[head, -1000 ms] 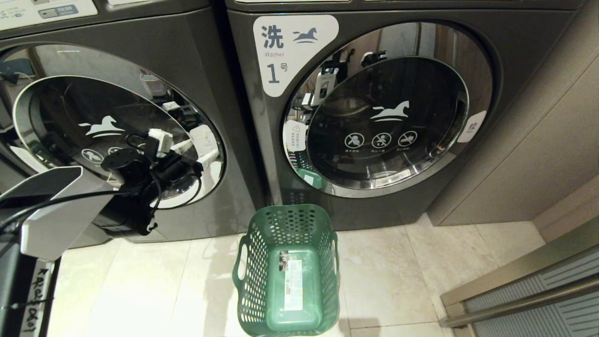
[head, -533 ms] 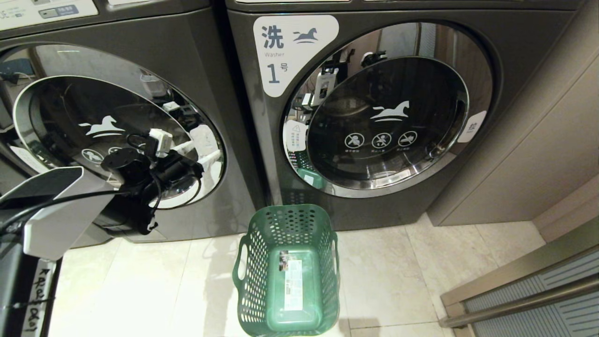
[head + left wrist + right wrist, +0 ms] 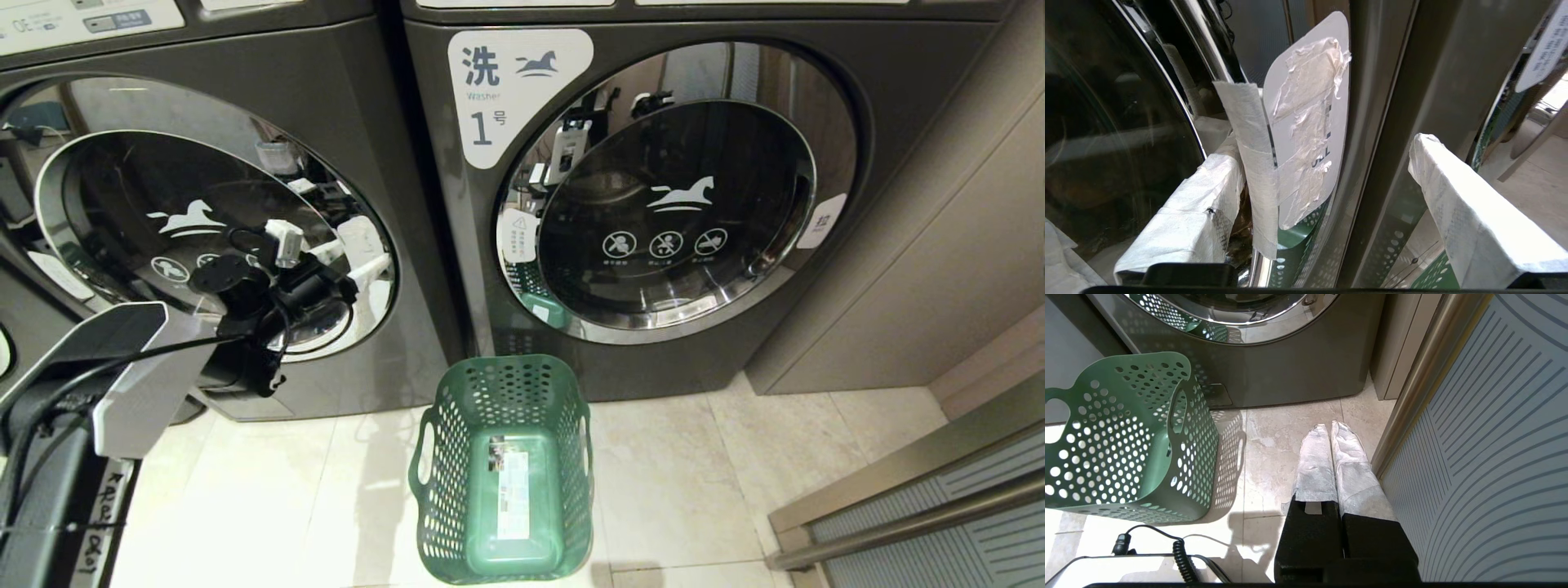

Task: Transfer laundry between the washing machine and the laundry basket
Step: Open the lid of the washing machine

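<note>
The laundry basket (image 3: 502,469) stands on the tiled floor (image 3: 694,490) with nothing in it but a white sticker (image 3: 512,494) on its bottom. It sits just before the gap between two dark grey front-loaders, both with doors closed: the machine labelled 1 (image 3: 653,188) on the right, and the washing machine (image 3: 204,220) on the left (its number is not visible). No garment can be seen anywhere.

A beige panel wall (image 3: 939,245) flanks machine 1.

The left gripper (image 3: 1327,204) is spread wide and holds nothing; its padded fingers (image 3: 1200,208) straddle a taped white tab (image 3: 1306,122) at the left door's chrome rim. The right gripper (image 3: 1331,435) hangs low over the floor beside the basket, fingers pressed together, empty.
</note>
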Robot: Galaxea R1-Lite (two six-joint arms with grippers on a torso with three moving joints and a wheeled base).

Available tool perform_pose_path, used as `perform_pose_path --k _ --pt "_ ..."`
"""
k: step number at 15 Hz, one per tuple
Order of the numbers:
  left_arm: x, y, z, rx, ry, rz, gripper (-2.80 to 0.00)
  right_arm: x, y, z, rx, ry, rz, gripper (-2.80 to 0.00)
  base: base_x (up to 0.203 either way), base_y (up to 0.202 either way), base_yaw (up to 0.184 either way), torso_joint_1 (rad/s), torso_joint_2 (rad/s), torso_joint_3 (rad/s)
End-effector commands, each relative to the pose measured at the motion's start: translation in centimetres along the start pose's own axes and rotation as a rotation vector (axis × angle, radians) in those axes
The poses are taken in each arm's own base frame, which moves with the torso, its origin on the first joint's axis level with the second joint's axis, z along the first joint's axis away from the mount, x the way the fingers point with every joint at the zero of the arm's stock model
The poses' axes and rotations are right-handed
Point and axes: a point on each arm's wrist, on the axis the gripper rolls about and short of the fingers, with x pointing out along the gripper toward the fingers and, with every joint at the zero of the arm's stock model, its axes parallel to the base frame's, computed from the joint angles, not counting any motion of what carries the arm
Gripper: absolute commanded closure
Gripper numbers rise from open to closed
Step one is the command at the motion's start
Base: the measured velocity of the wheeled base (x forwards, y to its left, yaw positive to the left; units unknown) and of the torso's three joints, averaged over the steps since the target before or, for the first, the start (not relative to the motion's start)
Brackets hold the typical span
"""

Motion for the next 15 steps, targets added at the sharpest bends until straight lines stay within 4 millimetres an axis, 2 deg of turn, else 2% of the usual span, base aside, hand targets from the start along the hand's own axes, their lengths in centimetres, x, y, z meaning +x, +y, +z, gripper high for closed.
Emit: perform_pose_path --k 1,5,15 --pt "-0.36 0.35 -0.73 -0.003 0.007 -0.028 -2.8 0.01 0.0 0.01 0.0 0.0 0.0 0.0 0.0 0.0 0.0 0.0 0.0 0.0" --pt "-0.28 0.2 -0.67 -0.006 0.01 -0.079 -2.8 0.0 0.0 0.01 0.0 -0.001 0.0 0.0 0.0 0.0 0.0 0.0 0.0 0.0" --pt "-0.76 0.54 -0.64 0.01 0.003 -0.075 -2.8 0.01 0.0 0.0 0.0 0.002 0.0 0.0 0.0 0.0 0.0 0.0 0.0 0.0"
